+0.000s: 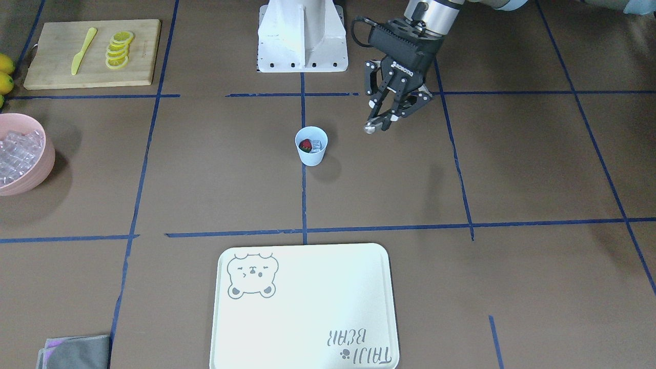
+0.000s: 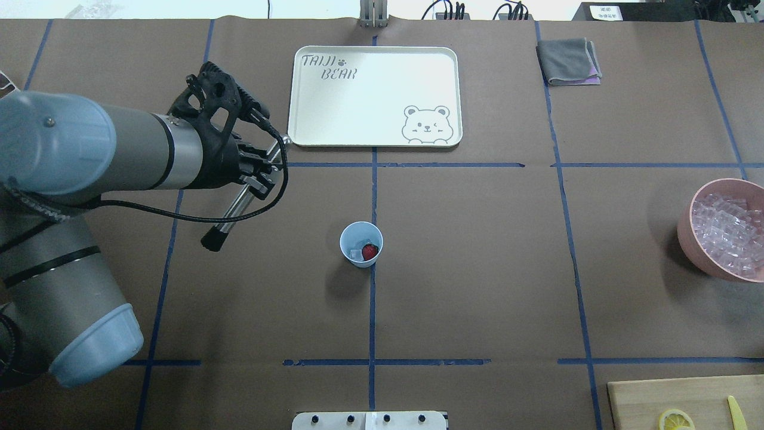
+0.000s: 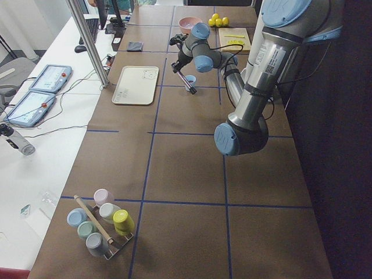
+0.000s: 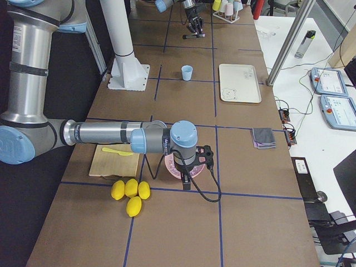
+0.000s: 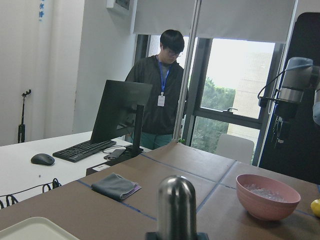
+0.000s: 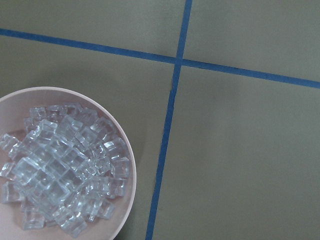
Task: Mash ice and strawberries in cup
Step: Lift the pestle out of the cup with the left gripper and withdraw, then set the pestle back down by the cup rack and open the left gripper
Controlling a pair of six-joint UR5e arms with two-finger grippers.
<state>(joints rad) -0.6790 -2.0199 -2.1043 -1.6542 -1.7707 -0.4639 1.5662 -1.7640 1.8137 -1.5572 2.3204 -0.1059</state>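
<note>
The pale-blue cup [image 2: 361,236] [image 1: 311,154] stands upright at the table's centre line. A dark red strawberry [image 2: 370,251] [image 1: 305,145] lies inside it beside clear ice [image 2: 356,254] [image 1: 317,145]. My left gripper [image 2: 262,170] [image 1: 392,110] is shut on a metal masher [image 2: 239,203] [image 1: 371,126] with a black end. It hovers tilted, to the robot's left of the cup and apart from it. The masher's rounded steel end [image 5: 176,202] shows at the bottom of the left wrist view. My right gripper [image 4: 189,167] hangs over the pink bowl; it is open.
A pink bowl [image 2: 686,230] [image 1: 48,159] [image 6: 126,136] full of ice sits at the robot's right. A white bear tray [image 2: 370,107] [image 1: 307,307] lies beyond the cup. Also here: a grey cloth [image 2: 567,61], a cutting board [image 1: 138,56] with lemon slices and a yellow knife, lemons [image 4: 129,192]. A person [image 5: 160,100] stands behind the table.
</note>
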